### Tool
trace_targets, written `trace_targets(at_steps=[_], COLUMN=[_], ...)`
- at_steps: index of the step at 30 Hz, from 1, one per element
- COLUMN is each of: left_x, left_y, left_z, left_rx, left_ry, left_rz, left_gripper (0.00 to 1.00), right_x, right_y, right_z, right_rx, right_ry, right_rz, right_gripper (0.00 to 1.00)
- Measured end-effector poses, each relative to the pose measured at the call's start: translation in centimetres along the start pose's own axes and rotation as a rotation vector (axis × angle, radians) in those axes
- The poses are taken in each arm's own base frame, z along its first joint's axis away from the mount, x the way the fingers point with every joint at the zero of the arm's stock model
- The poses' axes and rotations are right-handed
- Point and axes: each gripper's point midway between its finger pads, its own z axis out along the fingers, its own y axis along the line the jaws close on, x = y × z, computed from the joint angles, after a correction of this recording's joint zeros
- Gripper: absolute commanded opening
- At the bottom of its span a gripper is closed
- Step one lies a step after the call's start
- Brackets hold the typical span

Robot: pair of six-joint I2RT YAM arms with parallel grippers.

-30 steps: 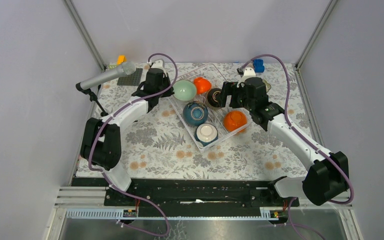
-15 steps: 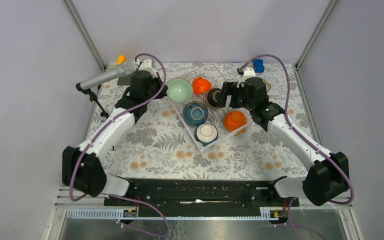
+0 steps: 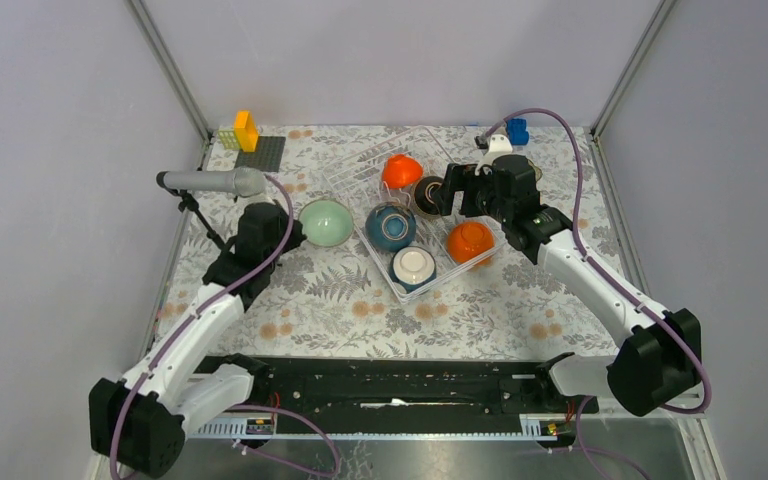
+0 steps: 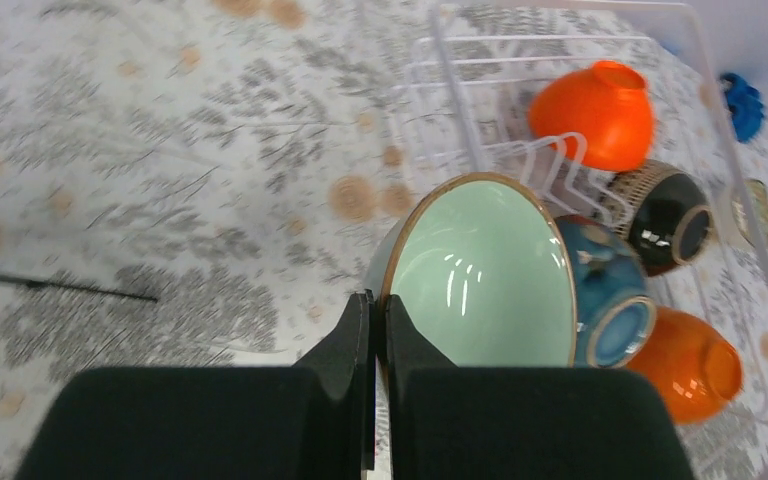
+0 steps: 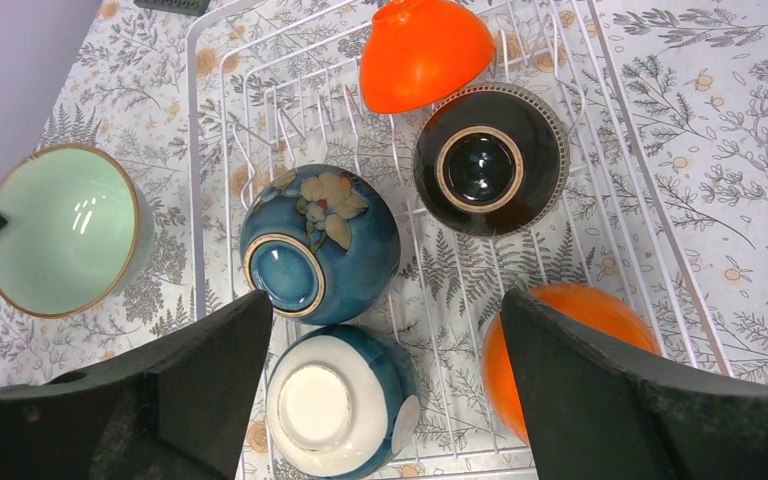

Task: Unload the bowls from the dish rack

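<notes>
Lit brightly and evenly from above, with only faint soft shadows on the table (image 3: 480, 310), small white glints inside the glazed mint green bowl (image 4: 480, 270), dark out-of-focus foreground in both wrist views and wide-angle stretching toward their edges.

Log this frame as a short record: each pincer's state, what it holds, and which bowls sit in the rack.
left pincer: shut on the rim of the mint bowl
mint bowl position: outside the rack, at its left side, over the table; contact with the table unclear
right pincer: open, above the rack, holding nothing
in rack: far orange bowl, brown bowl, blue bowl, white-based bowl, near orange bowl
rack count: five
</notes>
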Motion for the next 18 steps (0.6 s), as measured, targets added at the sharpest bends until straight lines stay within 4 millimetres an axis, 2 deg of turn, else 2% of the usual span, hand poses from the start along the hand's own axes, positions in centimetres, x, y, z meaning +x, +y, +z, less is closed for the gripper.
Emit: trace_targets(at_steps=[3, 7, 12, 18], left_x=[1.3, 3.4, 5.8, 7.4], left_y=[2.6, 4.9, 6.1, 6.8], left_z=[-0.3, -0.2, 0.7, 1.7], left_rx=[-0.075, -0.136, -0.173, -0.193], left_ry=[-0.02, -0.013, 0.038, 0.052], left_rz=[-0.059, -0.112, -0.139, -0.182], left_gripper=[0.0, 0.0, 0.0, 0.0], right_x=[0.1, 0.2, 0.2, 0.3], right_y=[0.2, 0.3, 0.3, 0.3], right_z=[0.0, 0.0, 0.0, 0.0], right_rx=[-0.009, -0.019, -0.021, -0.021], right_ry=[0.003, 0.008, 0.009, 0.01], right_rz=[0.0, 0.001, 0.0, 0.0], right_gripper=[0.91, 0.91, 0.91, 0.91])
